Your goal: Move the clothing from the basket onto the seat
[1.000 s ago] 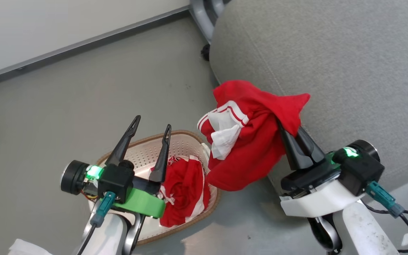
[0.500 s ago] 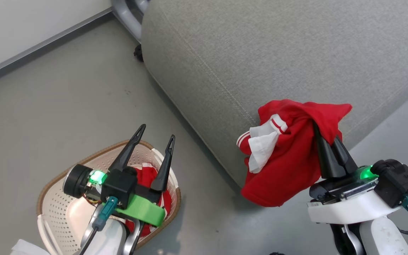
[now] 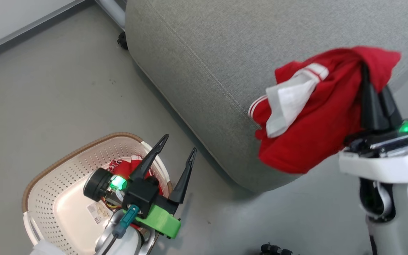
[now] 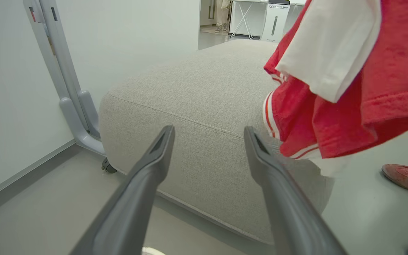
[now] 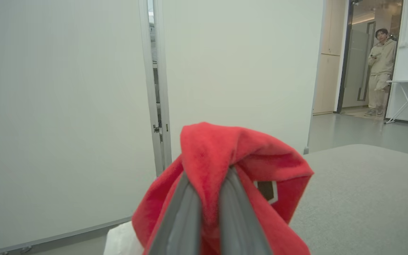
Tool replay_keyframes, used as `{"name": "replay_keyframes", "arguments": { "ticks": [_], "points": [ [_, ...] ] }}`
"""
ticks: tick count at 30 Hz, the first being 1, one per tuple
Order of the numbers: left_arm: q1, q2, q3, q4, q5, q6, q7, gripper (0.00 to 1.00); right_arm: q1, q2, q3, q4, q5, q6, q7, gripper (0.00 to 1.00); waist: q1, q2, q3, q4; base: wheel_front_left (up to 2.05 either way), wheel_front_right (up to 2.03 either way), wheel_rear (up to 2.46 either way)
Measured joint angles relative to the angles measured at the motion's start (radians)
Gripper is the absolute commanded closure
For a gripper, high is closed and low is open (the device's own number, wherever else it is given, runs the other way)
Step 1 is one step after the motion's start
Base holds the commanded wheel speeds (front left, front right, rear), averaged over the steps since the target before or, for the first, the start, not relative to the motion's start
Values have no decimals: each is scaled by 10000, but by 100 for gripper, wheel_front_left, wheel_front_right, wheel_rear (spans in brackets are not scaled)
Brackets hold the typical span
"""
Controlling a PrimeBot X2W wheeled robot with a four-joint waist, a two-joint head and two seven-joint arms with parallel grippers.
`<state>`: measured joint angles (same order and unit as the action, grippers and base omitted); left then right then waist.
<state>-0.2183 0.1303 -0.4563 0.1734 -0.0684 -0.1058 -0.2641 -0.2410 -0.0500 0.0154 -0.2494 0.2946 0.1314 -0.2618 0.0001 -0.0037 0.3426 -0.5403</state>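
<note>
The right gripper (image 3: 373,81), clamped on bunched red-and-white clothing (image 3: 313,134), is moving it further from the cream perforated plastic basket (image 3: 48,166) and over the grey woven seat (image 3: 225,46). The left gripper (image 3: 179,143) has its fingers apart.

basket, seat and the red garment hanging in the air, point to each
basket (image 3: 69,170): head view, perforated inner wall
seat (image 3: 225,46): head view, bare grey top
red garment (image 3: 317,124): head view, red fabric below the white panel

Basket (image 3: 48,166) left, seat (image 3: 225,53) right
The basket sits on the floor (image 3: 66,88), a garment (image 3: 129,166) in it; a second garment (image 3: 317,120) hangs at the seat's near edge.
</note>
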Motion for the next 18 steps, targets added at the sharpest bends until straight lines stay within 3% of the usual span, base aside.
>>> {"name": "replay_keyframes", "arguments": {
  "ticks": [5,13,18],
  "points": [
    [-423,-2,-198,17,21,-59,0,0,-2234,-424,-863,564,504,0,0,100,0,0,507,303,0,0,0],
    [-1644,-19,-428,-98,186,-98,0,0,-5618,-2337,-2591,2591,915,0,0,100,0,0,1637,1184,0,0,0],
    [-2047,-50,-401,-259,215,-84,0,0,-6522,-3135,-2978,3517,815,0,0,100,1,0,2402,1846,0,0,0]
  ]
}}
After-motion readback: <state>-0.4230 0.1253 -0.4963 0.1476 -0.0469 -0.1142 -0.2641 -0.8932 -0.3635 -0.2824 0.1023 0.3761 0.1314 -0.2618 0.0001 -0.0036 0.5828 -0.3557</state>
